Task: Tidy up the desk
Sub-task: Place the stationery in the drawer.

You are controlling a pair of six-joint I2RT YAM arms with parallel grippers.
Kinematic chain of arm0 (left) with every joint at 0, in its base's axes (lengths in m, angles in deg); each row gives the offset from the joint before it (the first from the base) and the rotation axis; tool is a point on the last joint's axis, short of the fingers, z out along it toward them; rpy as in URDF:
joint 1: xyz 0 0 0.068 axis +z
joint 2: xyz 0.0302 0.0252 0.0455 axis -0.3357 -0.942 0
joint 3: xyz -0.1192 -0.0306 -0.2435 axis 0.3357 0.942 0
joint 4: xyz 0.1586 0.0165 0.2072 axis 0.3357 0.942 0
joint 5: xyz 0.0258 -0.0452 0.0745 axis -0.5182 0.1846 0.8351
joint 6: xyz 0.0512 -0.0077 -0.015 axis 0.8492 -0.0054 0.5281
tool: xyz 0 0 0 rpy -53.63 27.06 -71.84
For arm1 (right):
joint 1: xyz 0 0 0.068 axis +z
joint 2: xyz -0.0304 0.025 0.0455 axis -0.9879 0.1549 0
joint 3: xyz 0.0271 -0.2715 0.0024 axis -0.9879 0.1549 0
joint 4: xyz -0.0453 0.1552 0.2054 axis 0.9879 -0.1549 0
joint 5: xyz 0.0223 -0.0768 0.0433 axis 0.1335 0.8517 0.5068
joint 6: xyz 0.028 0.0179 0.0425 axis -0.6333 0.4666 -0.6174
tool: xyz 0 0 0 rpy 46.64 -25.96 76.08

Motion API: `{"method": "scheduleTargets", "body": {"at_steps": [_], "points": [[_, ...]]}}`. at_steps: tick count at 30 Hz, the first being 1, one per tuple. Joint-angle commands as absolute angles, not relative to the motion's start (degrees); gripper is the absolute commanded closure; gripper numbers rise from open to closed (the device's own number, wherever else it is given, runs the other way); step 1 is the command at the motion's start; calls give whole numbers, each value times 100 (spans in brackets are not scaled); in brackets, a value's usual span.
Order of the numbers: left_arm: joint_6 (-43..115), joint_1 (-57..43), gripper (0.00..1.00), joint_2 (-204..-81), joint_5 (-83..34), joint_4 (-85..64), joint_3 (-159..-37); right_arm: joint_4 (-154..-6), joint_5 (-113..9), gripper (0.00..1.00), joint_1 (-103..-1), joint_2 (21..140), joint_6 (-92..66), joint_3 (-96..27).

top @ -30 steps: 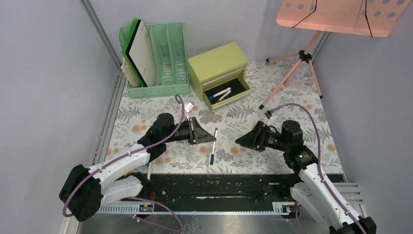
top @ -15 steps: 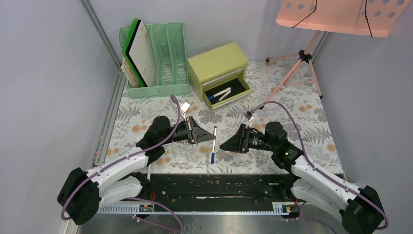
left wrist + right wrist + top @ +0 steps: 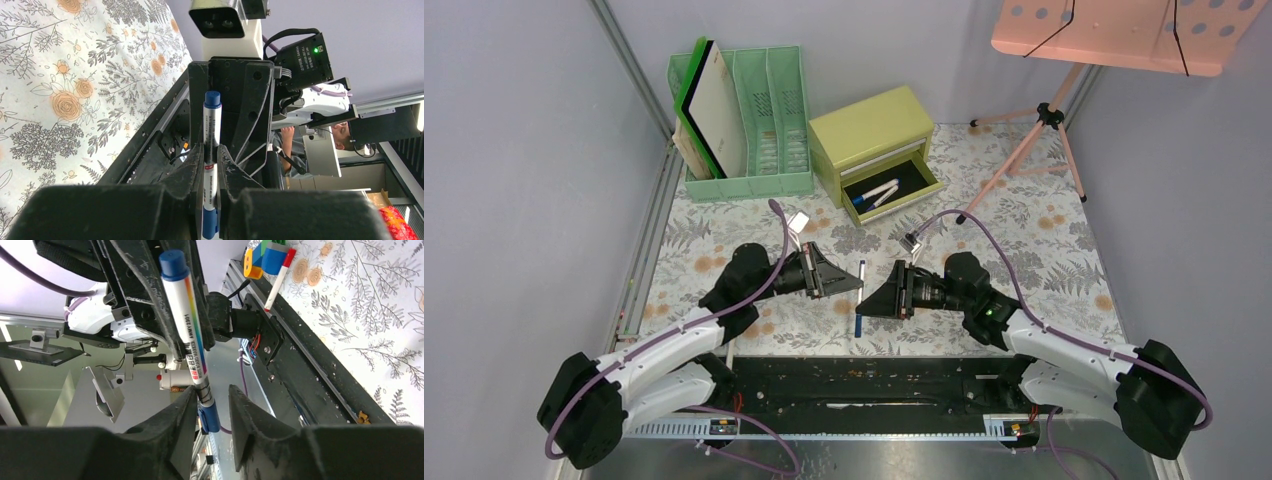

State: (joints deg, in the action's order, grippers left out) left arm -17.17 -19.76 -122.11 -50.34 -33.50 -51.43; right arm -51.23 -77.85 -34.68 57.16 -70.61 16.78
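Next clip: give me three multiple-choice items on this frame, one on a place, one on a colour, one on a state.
1. Where do the two loose white pens lie?
A) in the open drawer of the small yellow-green chest
B) in the green plastic file rack
C) on the pink stand

2. What colour are the caps of the white marker held between the two arms?
A) red
B) blue
C) black

3. How is the left gripper?
A) wide open
B) shut on the white marker
C) shut on nothing

Answers:
1 A: the pens show against the drawer's black floor.
2 B: both ends of the marker are blue in the left wrist view.
3 B: its fingers pinch the marker's barrel from both sides.
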Motion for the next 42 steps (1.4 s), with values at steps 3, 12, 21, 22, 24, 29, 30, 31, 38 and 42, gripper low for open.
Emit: {"method": "scheduleTargets", "body": {"at_steps": [3, 12, 21, 22, 24, 29, 30, 31, 38, 42], "points": [[-1711, -1999, 98, -12018, -4886, -3695, -5066, -4575, -7662, 72, -3346, 5750, -7103, 1386], [-1681, -2001, 60, -11906, -4802, -3645, -4975, -4499, -7658, 100, -3319, 5776, -7126, 1436], [-1265, -1991, 14, -10907, -3900, -2438, -4857, -4750, -7556, 100, -3319, 5677, -7037, 1466], [-1125, -1982, 13, -10791, -3784, -2070, -4943, -4807, -7542, 100, -3319, 5645, -7006, 1475], [-789, -1971, 13, -10570, -3509, -1274, -5129, -4949, -7508, 100, -3322, 5591, -6937, 1473], [300, -1959, 12, -10200, -2694, 754, -5765, -5305, -7427, 100, -3319, 5471, -6758, 1470], [526, -1955, 12, -10178, -2519, 1120, -5921, -5411, -7409, 100, -3319, 5443, -6714, 1479], [746, -1957, 12, -10172, -2369, 1455, -6058, -5489, -7384, 100, -3321, 5416, -6687, 1486], [1673, -1951, 11, -10294, -1047, 3117, -6874, -6055, -7052, 100, -3328, 5265, -6516, 1563], [1793, -1954, 11, -10337, -662, 3351, -7011, -6349, -6940, 100, -3330, 5335, -6387, 1454]]}}
